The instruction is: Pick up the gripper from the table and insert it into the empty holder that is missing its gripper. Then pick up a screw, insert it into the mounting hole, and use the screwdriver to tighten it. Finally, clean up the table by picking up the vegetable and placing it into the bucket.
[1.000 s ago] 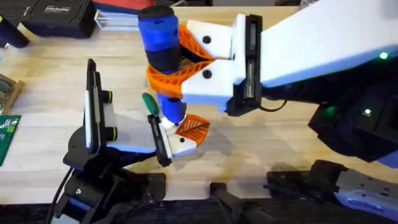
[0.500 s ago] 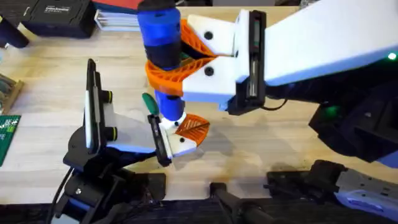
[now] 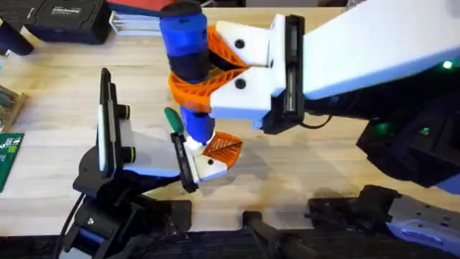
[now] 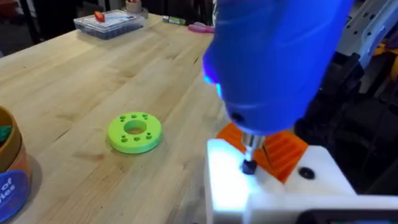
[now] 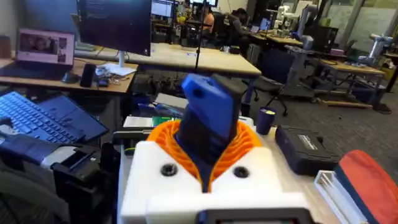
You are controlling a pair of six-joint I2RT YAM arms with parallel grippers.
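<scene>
My right gripper (image 3: pixel 203 78) is shut on the blue screwdriver (image 3: pixel 184 43), holding it upright between orange ribbed pads (image 5: pixel 245 140). The screwdriver's (image 4: pixel 273 56) thin tip rests on a dark screw (image 4: pixel 249 167) in the white gripper piece (image 4: pixel 273 193). That piece, with its orange pad (image 3: pixel 221 147), sits on the end of my left gripper (image 3: pixel 190 162), above the table (image 3: pixel 302 162). A dark green vegetable (image 3: pixel 173 119) shows just beside the screwdriver. The orange-brown bucket (image 4: pixel 11 171) stands at the left wrist view's edge with something teal at its rim.
A lime-green disc with holes (image 4: pixel 135 132) lies on the wood beyond the screwdriver. A clear parts box (image 4: pixel 111 22) stands farther off. A black case (image 3: pixel 65 18) is at the back left, a green circuit board (image 3: pixel 8 155) at the left edge, and black fixtures (image 3: pixel 345 208) along the front.
</scene>
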